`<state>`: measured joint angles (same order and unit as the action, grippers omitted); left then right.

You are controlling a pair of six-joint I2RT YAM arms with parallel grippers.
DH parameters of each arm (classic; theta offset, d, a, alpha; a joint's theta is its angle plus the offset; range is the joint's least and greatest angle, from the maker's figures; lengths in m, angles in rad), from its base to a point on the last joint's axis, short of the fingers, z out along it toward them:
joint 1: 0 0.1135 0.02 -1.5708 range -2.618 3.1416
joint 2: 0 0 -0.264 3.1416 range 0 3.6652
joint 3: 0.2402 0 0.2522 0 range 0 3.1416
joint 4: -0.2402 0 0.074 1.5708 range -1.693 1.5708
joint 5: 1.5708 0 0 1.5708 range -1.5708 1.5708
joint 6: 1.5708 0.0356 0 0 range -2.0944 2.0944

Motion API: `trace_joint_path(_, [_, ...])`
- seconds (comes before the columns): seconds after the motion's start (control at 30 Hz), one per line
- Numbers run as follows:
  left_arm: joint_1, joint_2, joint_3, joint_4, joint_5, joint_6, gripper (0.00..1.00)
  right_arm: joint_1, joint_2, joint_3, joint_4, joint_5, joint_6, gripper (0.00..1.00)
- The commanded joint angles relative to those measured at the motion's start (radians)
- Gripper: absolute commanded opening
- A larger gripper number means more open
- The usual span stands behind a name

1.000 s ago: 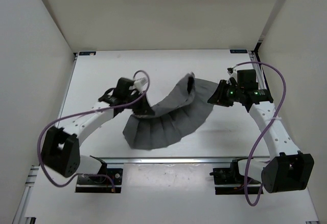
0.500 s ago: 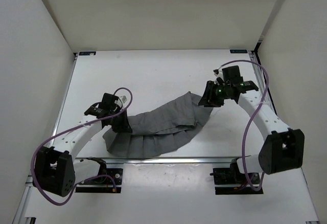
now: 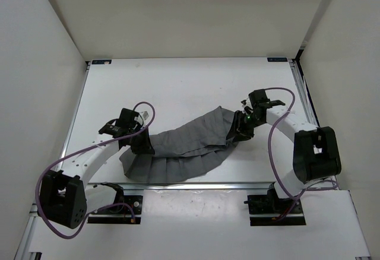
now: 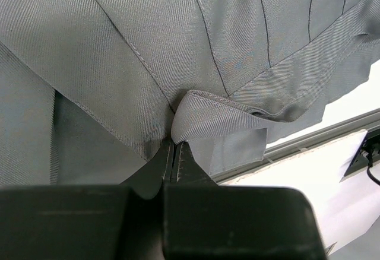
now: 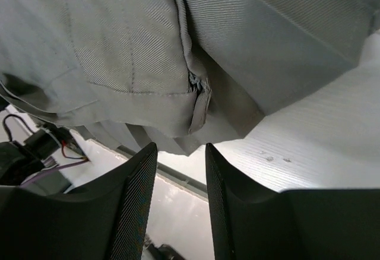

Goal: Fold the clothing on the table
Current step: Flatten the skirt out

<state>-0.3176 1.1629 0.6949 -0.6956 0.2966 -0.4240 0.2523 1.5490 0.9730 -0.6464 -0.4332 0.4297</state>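
Skirt (image 3: 184, 147) lies on table (image 3: 178, 88), centre, nr front edge. L gripper (image 3: 144, 147) at its left end, R gripper (image 3: 236, 134) at right end. Front rail (image 3: 196, 184) just before hem.

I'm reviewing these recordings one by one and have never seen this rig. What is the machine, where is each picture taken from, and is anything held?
A robot's left arm and right arm are bolted at the near edge of a white table. The overhead picture looks down from above and behind them. The other two come from a camera on each wrist, looking along that arm's grasping end. A grey pleated skirt lies bunched on the table. The left fingers are shut, pinching a fold of it. The right fingers stand apart at its other end, holding nothing.
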Motion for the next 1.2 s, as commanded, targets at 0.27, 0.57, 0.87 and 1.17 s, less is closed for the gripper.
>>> trace_joint_path(0.27, [0.014, -0.058, -0.012, 0.008, 0.01, -0.007, 0.0, 0.01, 0.123, -0.005, 0.12, -0.087, 0.072, 0.44])
trace_joint_path(0.57, [0.025, -0.066, -0.034, 0.033, 0.038, -0.015, 0.0, 0.032, 0.186, 0.02, 0.1, -0.073, 0.049, 0.0])
trace_joint_path(0.87, [0.178, -0.074, 0.018, 0.021, 0.013, 0.051, 0.0, -0.106, -0.166, 0.02, -0.053, 0.159, 0.009, 0.0])
trace_joint_path(1.17, [0.068, 0.018, 0.078, 0.053, 0.032, 0.033, 0.0, -0.116, -0.322, 0.049, -0.185, 0.154, 0.021, 0.0])
